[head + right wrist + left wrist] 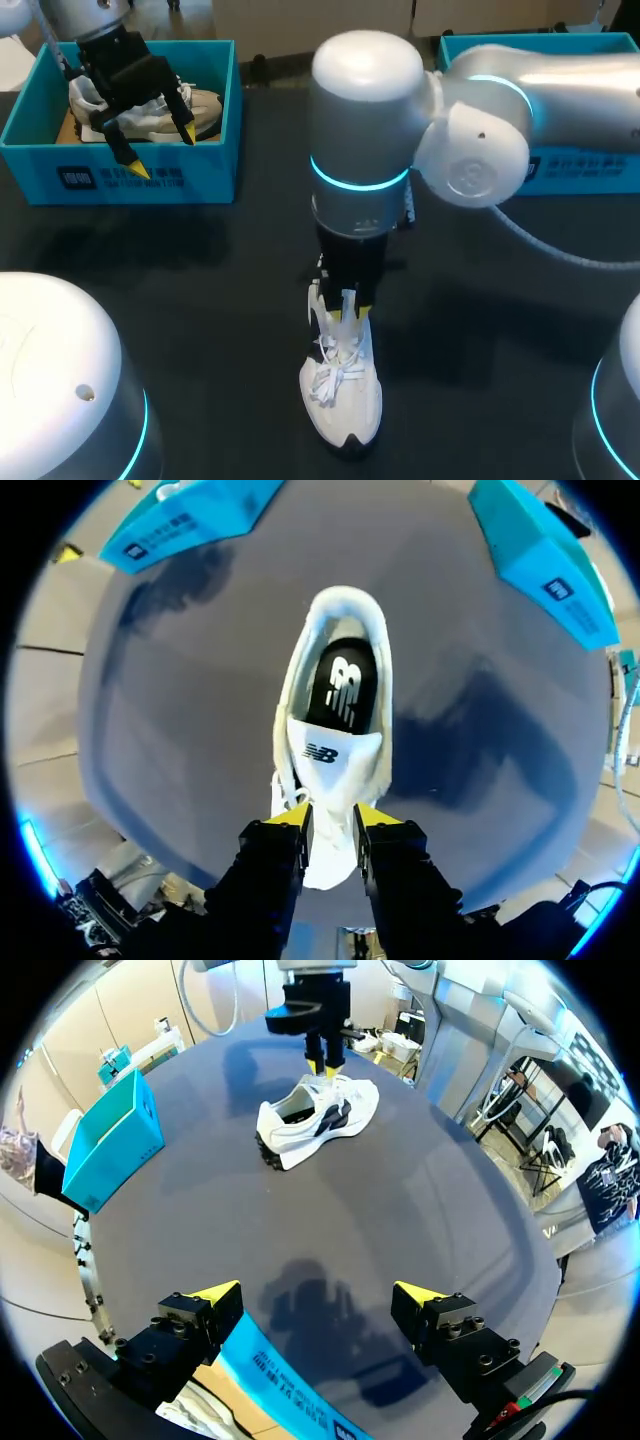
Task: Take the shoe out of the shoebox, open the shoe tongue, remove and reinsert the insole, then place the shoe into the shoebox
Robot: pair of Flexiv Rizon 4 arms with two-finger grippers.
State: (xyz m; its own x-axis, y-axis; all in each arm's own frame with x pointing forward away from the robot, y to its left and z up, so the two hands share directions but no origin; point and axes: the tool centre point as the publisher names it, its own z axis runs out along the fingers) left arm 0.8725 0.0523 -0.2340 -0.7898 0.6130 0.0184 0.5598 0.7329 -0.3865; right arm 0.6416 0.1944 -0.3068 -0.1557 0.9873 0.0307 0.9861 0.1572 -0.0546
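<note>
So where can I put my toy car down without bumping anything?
Bare table lies between the left box and the shoe, and beside the shoe in front of the right box. Crowded: mid-table, where the right gripper pinches the shoe, and the left box under the left gripper.

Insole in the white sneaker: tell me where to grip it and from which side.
Best pinch the heel end of the insole, coming down through the shoe opening: the sneaker stands sole-down, the right gripper holds the tongue forward, and only that end shows.
</note>
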